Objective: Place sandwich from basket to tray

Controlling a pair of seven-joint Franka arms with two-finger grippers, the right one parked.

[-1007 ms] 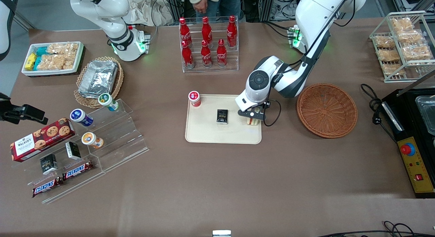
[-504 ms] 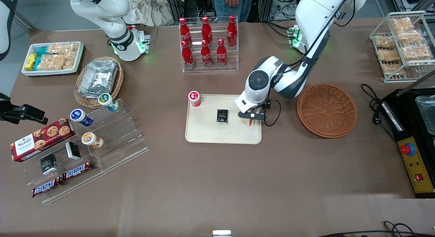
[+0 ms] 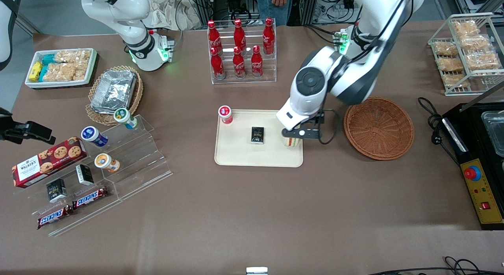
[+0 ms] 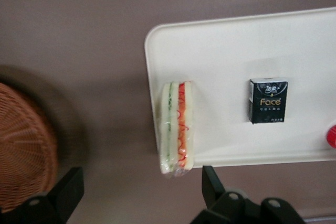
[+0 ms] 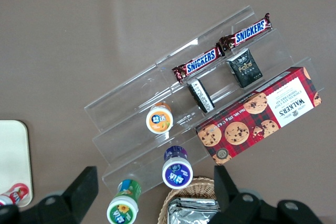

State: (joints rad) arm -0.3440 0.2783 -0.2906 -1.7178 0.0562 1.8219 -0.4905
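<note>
hovering gripper [image 3: 298, 134] open over sandwich [image 4: 177, 128], tray [image 3: 236, 155], black packet [image 4: 268, 101] nearby

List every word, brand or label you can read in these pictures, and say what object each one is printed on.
"Face": small black box on the cream rectangular plastic tray.
"SNICKERS": two brown candy bars on the clear acrylic stepped stand.
"WALKER'S": red tartan biscuit box.
"Coca-Cola" script: red bottles, only partly legible.
Cup lids: too small.
The gripper hangs above the plastic-wrapped triangular sandwich, jaws open.
</note>
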